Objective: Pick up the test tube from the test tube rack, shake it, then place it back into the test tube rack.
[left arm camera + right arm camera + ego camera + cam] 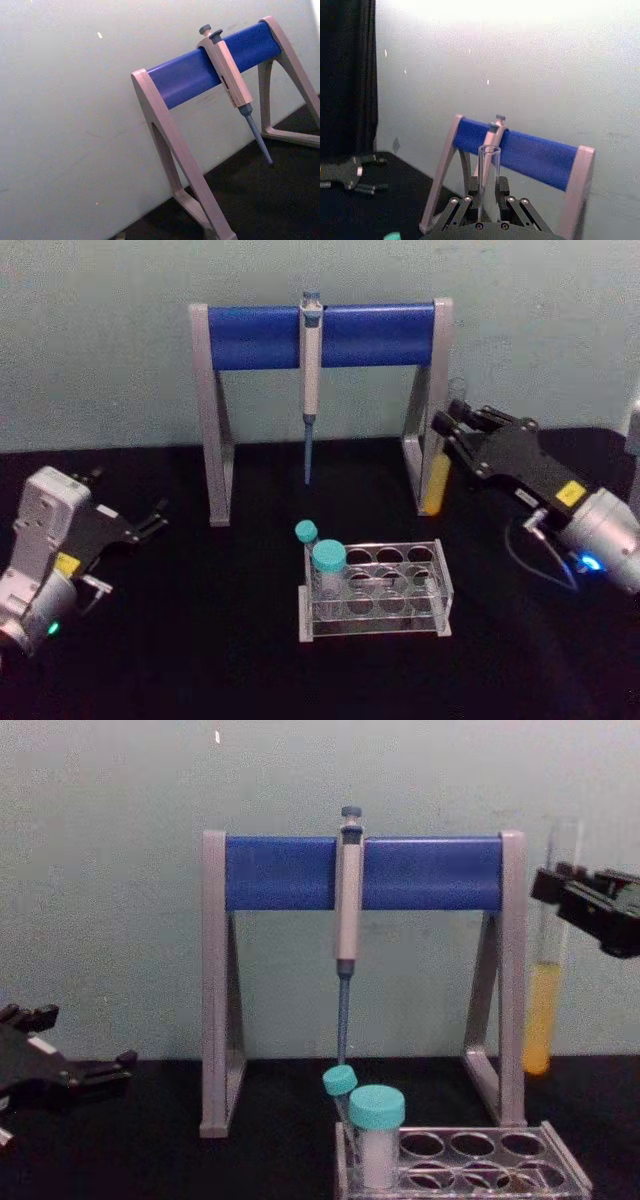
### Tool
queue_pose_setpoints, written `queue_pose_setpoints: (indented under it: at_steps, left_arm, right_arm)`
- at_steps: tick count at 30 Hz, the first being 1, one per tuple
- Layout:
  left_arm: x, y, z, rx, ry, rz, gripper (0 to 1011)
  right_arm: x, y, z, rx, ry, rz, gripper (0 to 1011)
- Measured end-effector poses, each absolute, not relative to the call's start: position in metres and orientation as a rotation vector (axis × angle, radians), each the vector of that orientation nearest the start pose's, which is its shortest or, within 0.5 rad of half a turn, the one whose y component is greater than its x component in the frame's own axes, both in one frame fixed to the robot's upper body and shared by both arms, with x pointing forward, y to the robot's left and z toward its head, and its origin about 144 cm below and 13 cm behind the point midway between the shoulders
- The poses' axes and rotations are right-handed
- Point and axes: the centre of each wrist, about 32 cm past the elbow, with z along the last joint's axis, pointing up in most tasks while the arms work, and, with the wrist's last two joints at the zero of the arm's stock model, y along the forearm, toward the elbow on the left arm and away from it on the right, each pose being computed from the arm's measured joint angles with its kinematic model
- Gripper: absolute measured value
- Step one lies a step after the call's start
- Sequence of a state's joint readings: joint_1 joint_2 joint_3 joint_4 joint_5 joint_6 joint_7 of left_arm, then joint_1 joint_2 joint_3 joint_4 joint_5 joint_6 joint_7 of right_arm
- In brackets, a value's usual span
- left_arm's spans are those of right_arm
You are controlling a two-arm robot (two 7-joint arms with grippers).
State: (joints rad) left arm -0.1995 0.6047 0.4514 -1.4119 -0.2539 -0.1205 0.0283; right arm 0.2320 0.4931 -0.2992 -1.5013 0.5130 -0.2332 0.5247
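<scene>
Holding the test tube [437, 485] upright, right claw [447, 428] hung above the desk [200, 640] at two o'clock from the test tube rack [443, 590]. Pickup done; shake unverifiable; return outstanding. Tube: clear, uncapped, yellow-orange liquid in lower part. Left claw [150, 520]: spread wide, idle at nine o'clock.

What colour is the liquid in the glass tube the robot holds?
Yellow-orange, low in the tube; clearest in the chest view.
</scene>
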Motion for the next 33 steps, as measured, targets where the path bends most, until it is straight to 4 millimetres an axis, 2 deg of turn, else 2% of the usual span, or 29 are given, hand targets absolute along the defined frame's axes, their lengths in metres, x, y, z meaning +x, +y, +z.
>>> queue_pose_setpoints:
  at_steps: [7, 15, 25, 33]
  left_arm:
    - [0.489, 0.310, 1.140, 0.304, -0.285, 1.248, 1001]
    - [0.489, 0.310, 1.140, 0.304, -0.285, 1.248, 1001]
    - [0.489, 0.310, 1.140, 0.304, -0.285, 1.248, 1001]
    - [0.489, 0.310, 1.140, 0.305, -0.285, 1.248, 1001]
  right_arm:
    - [0.526, -0.275, 1.189, 0.230, -0.186, -0.744, 232]
    - [0.530, -0.273, 1.187, 0.285, -0.128, -0.608, 232]
    - [0.519, -0.293, 1.193, 0.239, -0.087, -0.471, 232]
    - [0.503, -0.316, 1.204, 0.181, -0.089, -0.510, 232]
